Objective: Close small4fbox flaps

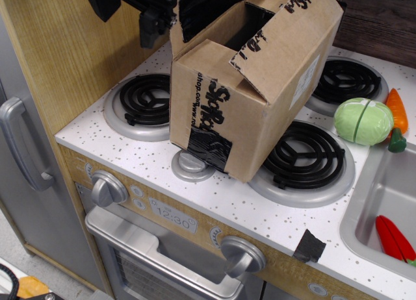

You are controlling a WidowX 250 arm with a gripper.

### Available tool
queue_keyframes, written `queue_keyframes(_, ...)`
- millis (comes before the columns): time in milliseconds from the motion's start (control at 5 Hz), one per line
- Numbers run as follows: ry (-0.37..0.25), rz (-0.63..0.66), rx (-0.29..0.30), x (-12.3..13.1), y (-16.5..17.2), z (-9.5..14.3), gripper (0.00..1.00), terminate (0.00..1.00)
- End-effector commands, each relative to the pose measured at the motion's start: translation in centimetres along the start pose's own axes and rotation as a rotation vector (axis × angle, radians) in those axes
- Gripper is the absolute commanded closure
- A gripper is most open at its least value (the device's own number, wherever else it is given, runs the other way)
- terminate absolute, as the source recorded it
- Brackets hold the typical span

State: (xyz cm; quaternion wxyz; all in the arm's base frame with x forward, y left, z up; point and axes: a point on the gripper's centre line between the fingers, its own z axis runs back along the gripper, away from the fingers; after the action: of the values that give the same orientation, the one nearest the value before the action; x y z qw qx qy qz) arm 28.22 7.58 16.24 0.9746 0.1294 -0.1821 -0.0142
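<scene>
Standing on the stove surface (149, 162) between the burners, the small4fbox (253, 86) gapes upward. Pressing beside its black-taped flap (208, 8), the claw (153, 17) seems placed to fold it inward; whether it is parted or closed is unclear.

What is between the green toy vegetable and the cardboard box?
In the single view, mostly the burner rims separate the green toy vegetable from the box, with a little bare speckled countertop between the two right burners.

claw (155, 21): top cropped, jaws unreadable | small4fbox (250, 99): upper flaps (214, 4) cut off
</scene>
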Motion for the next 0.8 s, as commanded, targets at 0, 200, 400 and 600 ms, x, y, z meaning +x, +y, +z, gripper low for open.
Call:
queue_keyframes(0, -0.059, 0.010, -0.076, 2.3, -1.5, 1.6, 0.00, 0.00)
queue_keyframes(200, -0.025, 0.008, -0.126, 3.1, -2.4, 1.6, 0.00, 0.00)
queue_keyframes(400, -0.012, 0.011, -0.144, 3.5, -3.2, 1.9, 0.00, 0.00)
queue_keyframes(600, 0.005, 0.000, -0.158, 4.2, -3.5, 2.5, 0.00, 0.00)
